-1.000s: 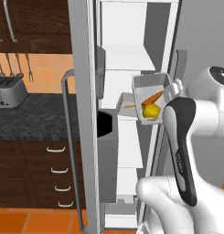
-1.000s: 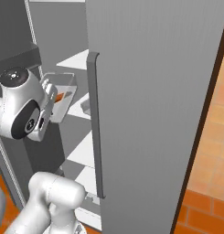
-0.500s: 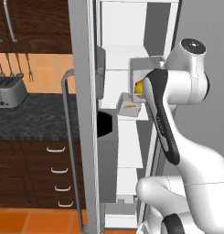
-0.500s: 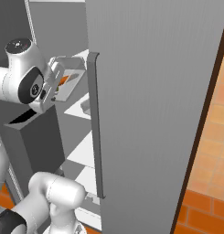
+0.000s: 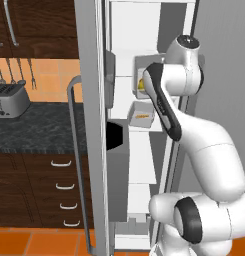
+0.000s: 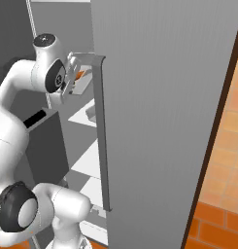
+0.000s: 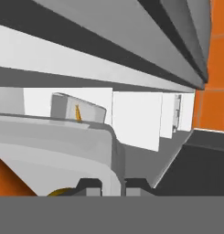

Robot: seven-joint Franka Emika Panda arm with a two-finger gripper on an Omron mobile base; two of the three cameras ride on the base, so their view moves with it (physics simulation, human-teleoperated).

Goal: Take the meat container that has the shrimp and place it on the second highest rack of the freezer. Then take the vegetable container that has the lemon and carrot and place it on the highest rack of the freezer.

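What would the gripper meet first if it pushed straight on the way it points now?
Probably the white inner wall of the freezer, beyond the vegetable container that the gripper grips by its rim; depth there is hard to judge.

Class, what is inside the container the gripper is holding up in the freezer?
The held container shows a yellow lemon and an orange carrot; the arm covers the rest.

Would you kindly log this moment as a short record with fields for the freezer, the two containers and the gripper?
freezer: door open, white shelves showing
vegetable container: held up inside the freezer at the upper shelves, lemon inside
meat container: resting on a shelf below the held one, a small orange piece inside
gripper: fingertips closed on the vegetable container's rim
toaster: on the dark counter to the left
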